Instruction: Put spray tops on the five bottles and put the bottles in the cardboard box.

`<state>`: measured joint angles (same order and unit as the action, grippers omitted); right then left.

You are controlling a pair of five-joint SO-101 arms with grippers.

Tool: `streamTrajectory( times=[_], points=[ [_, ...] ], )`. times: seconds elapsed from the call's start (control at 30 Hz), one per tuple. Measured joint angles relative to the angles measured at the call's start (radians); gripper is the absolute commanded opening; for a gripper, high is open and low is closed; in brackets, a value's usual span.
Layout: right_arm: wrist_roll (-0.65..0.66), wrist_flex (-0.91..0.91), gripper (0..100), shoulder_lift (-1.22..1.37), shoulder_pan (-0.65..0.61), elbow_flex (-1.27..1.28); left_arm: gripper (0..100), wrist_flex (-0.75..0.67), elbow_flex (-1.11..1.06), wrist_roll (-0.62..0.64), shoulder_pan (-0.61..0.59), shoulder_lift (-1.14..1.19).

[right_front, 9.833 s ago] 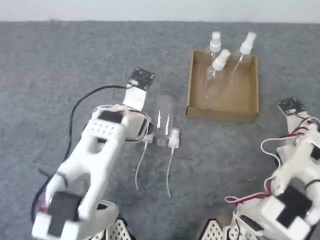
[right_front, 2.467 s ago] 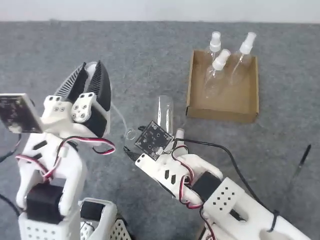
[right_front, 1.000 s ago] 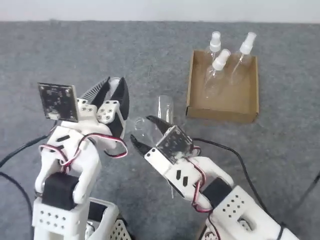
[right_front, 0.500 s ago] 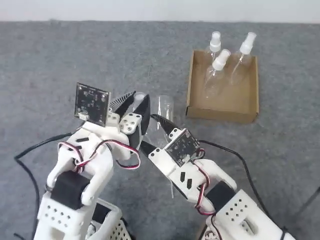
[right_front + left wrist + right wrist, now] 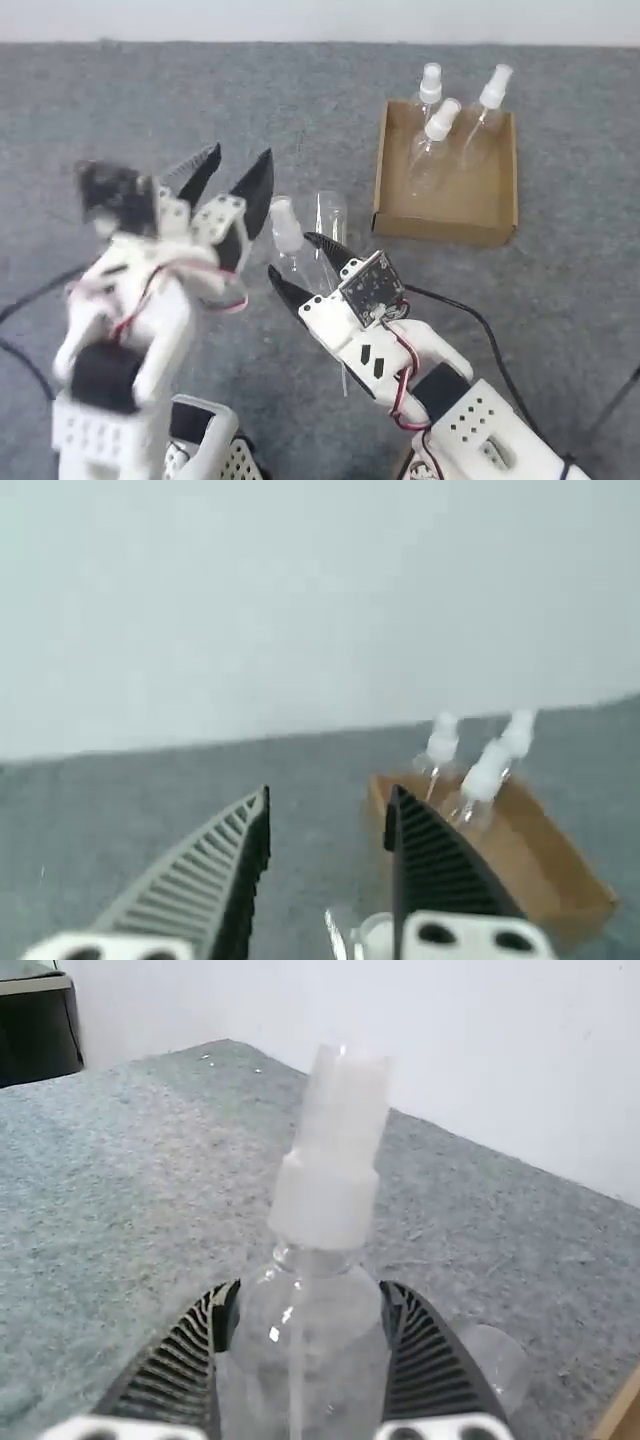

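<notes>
One grey carpet [image 5: 120,100] | white wall [image 5: 300,600] | left fingers [image 5: 425,865] apart | right fingers [image 5: 175,1360] clamped on bottle [image 5: 300,1335]

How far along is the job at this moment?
Done: three capped bottles are in the cardboard box. In hand: the right gripper holds a fourth bottle with a spray top on its neck; the left gripper is open nearby. Left: box that bottle, then cap and box the bare bottle lying on the table.
</notes>
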<state>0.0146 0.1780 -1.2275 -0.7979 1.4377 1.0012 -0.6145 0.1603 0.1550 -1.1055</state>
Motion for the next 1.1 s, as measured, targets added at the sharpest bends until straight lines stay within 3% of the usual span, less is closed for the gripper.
streamTrajectory(
  times=[0.13,0.37,0.7,0.93,1.1],
  points=[
    [0.0,0.0,0.6,0.0,0.002,0.0,15,0.0,-0.002,-0.025,-0.015,0.118],
    [0.0,0.014,0.6,0.002,0.002,0.005,15,-0.002,-0.133,-0.081,0.002,0.123],
    [0.0,0.029,0.6,0.002,0.0,0.003,16,-0.009,-0.252,-0.095,0.032,-0.063],
    [0.0,0.069,0.6,0.0,0.098,-0.014,16,0.032,-0.187,-0.101,-0.121,-0.187],
    [-0.003,0.187,0.6,0.0,0.176,-0.144,16,0.066,-0.331,-0.103,-0.138,-0.353]
  ],
)
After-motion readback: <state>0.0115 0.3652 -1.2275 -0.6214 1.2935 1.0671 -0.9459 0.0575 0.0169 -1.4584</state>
